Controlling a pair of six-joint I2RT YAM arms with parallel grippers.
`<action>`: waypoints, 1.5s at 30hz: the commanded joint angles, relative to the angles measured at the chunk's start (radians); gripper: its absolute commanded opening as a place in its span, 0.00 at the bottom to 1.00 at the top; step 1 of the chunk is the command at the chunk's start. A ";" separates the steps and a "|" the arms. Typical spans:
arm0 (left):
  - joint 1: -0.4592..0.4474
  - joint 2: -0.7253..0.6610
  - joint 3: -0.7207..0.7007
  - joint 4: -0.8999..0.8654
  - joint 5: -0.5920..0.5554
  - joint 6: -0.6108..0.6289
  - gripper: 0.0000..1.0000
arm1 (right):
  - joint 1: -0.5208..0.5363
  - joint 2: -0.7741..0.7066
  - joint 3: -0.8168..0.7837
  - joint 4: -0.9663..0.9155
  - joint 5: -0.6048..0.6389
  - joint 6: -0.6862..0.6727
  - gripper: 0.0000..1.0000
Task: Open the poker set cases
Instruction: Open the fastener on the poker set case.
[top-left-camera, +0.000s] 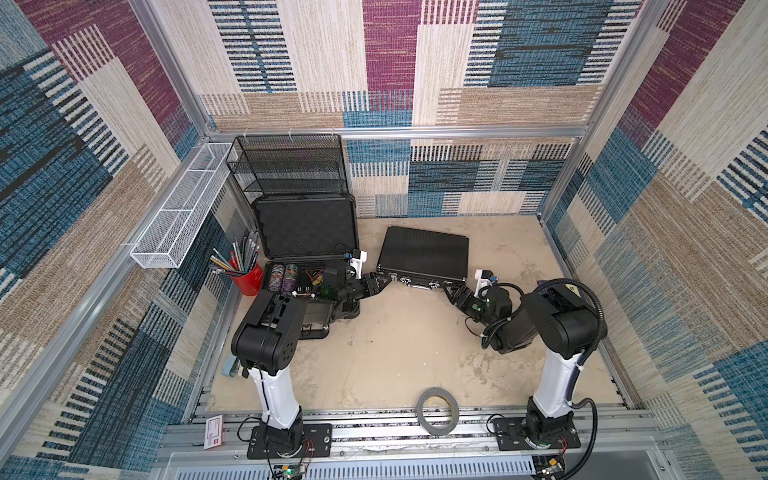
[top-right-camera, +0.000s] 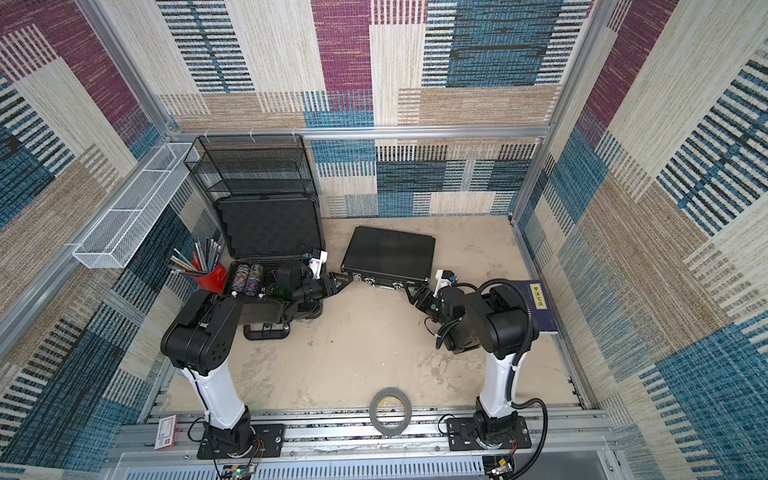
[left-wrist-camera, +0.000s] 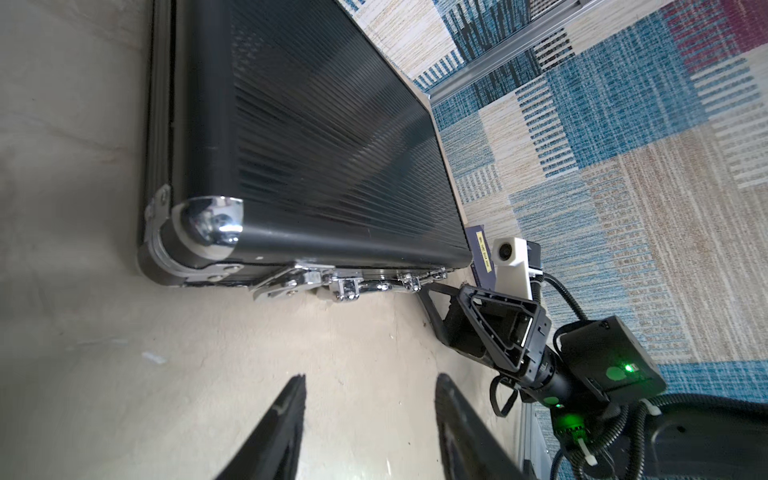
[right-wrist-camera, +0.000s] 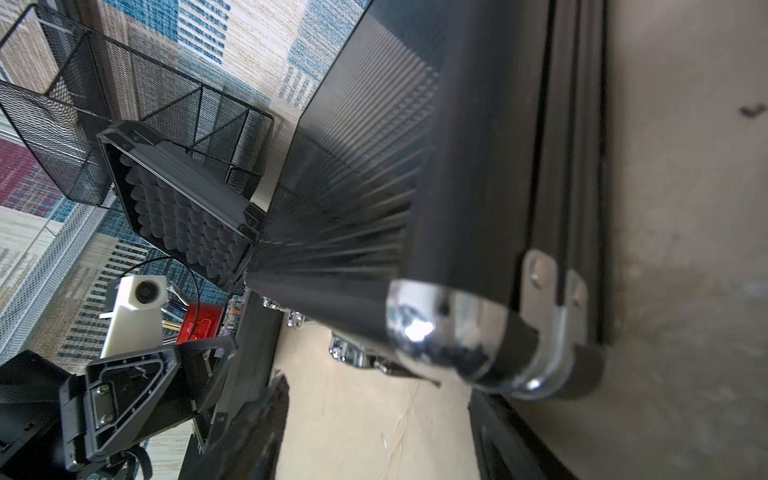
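The larger black case (top-left-camera: 305, 232) stands open at the left, its foam-lined lid (right-wrist-camera: 183, 208) upright and chips showing in the base (top-right-camera: 249, 278). The slim black case (top-left-camera: 424, 253) (top-right-camera: 388, 253) lies flat in the middle with its lid down. Its silver latches (left-wrist-camera: 286, 286) (right-wrist-camera: 353, 353) stick out from the front edge. My left gripper (top-left-camera: 380, 282) (left-wrist-camera: 370, 382) is open just off the case's front left corner, nothing between its fingers. Just off the front right corner, beside the chrome cap (right-wrist-camera: 436, 332), my right gripper (top-left-camera: 451, 291) (right-wrist-camera: 380, 388) is open and empty.
A red cup of pencils (top-left-camera: 247, 278) stands left of the open case. A black mesh organiser (top-left-camera: 291, 166) sits behind it and a white wire basket (top-left-camera: 183, 208) hangs on the left wall. A tape roll (top-left-camera: 438, 409) lies at the front edge. A dark blue book (top-right-camera: 538, 307) lies far right.
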 joint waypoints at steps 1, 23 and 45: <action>-0.006 0.011 0.017 -0.027 -0.056 -0.027 0.53 | 0.001 0.038 0.016 0.086 -0.017 0.059 0.70; -0.045 0.225 0.116 0.094 -0.219 -0.189 0.60 | 0.001 0.101 -0.019 0.346 -0.061 0.199 0.45; -0.077 0.282 0.135 0.255 -0.226 -0.260 0.54 | -0.002 0.116 -0.036 0.609 -0.123 0.359 0.31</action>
